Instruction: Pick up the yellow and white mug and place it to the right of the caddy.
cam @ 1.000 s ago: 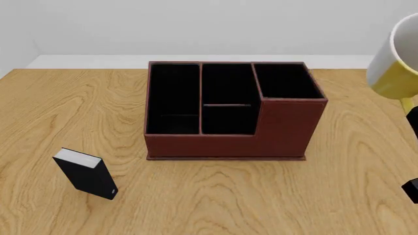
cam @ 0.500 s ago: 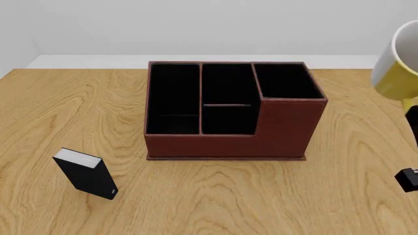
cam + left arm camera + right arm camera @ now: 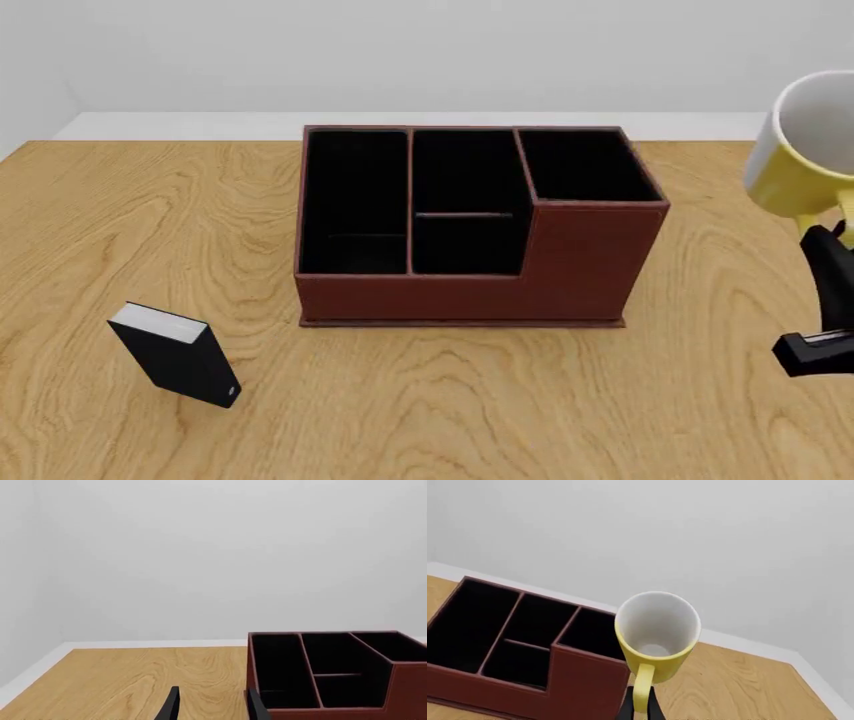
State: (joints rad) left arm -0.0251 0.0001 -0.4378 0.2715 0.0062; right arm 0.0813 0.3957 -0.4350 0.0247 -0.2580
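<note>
The yellow and white mug (image 3: 798,150) hangs tilted in the air at the far right of the front view, beyond the right end of the caddy (image 3: 467,292), its white inside facing the camera. My right gripper (image 3: 830,238) is shut on the mug's yellow handle. In the right wrist view the mug (image 3: 657,667) sits just past the gripper (image 3: 640,704), to the right of the caddy's (image 3: 580,685) tall corner section. My left gripper (image 3: 213,707) is open and holds nothing, with the caddy (image 3: 407,690) ahead of it. It does not show in the front view.
A small black book (image 3: 176,355) with white pages stands on the wooden table (image 3: 160,220) at the front left. The table's far edge meets a white strip and a plain grey wall.
The right arm has come further into the front view from the right. The mug has shifted a little left and down with it. The caddy and book have not moved.
</note>
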